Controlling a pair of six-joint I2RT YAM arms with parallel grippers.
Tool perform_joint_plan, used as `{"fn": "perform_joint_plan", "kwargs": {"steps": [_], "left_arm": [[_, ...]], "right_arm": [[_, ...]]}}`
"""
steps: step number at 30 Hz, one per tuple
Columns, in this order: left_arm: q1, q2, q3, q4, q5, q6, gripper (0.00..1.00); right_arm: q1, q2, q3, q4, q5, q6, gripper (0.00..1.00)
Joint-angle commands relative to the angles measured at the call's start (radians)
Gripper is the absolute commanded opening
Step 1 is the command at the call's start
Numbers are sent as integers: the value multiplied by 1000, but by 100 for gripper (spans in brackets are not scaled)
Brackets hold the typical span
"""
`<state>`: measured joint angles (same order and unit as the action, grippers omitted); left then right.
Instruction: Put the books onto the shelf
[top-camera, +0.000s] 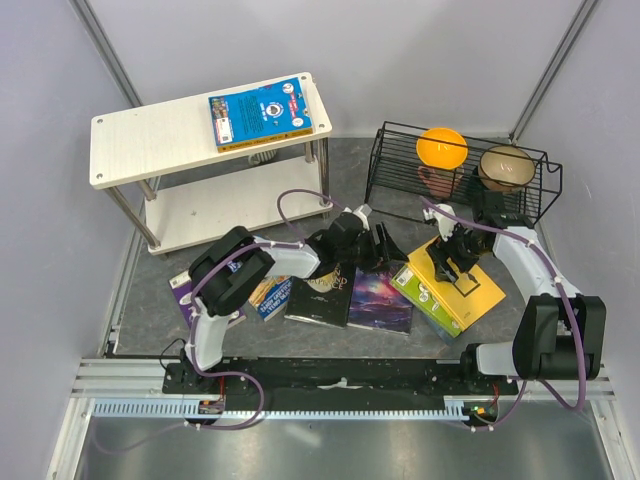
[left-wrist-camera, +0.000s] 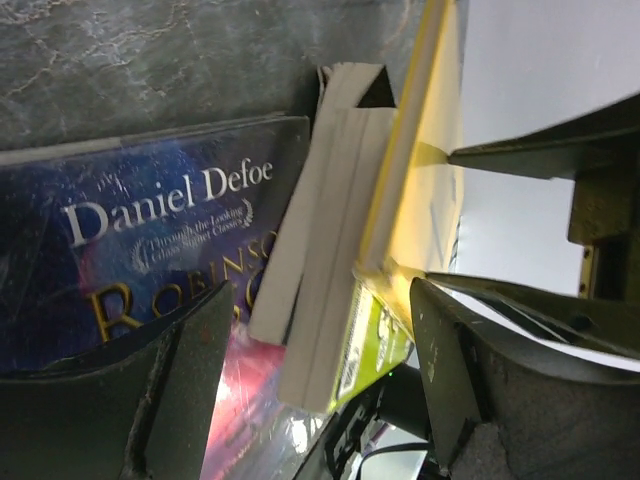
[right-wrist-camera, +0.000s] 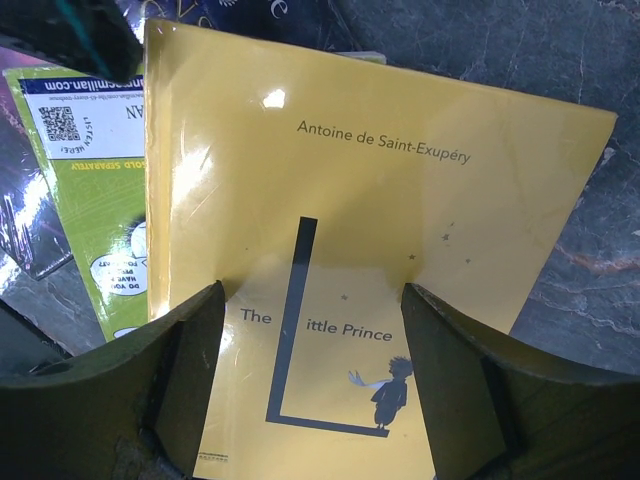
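You have the right end effector (right-wrist-camera: 312, 300) released, fingers apart over the cover of the yellow book (right-wrist-camera: 400, 180), which lies partly on the lime-green book (right-wrist-camera: 90, 200) near the right table edge, with the black wire rack (top-camera: 400, 160) close behind. The left end effector (left-wrist-camera: 318, 330) is also released, low beside the galaxy book (top-camera: 380, 300) and aimed at the stacked page edges. One blue book (top-camera: 268, 112) lies on the shelf (top-camera: 150, 140) top, the left half of that board bare; the table (top-camera: 350, 170) is grey marbled, closed in by pale walls.
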<state>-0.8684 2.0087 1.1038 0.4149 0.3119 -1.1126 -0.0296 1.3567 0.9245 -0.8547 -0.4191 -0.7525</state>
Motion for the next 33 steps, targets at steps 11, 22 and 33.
{"fn": "perform_joint_plan", "kwargs": {"steps": [11,22,33], "left_arm": [[-41,102,162,55,21,-108,67],[-41,45,160,67,24,-55,2],[-18,-183,-33,107,-54,-162,1]], "right_arm": [[7,-14,-49,-32,-98,-36,79],[7,-77,-29,-87,-121,-82,82],[91,-145,46,-156,-146,-136,89]]}}
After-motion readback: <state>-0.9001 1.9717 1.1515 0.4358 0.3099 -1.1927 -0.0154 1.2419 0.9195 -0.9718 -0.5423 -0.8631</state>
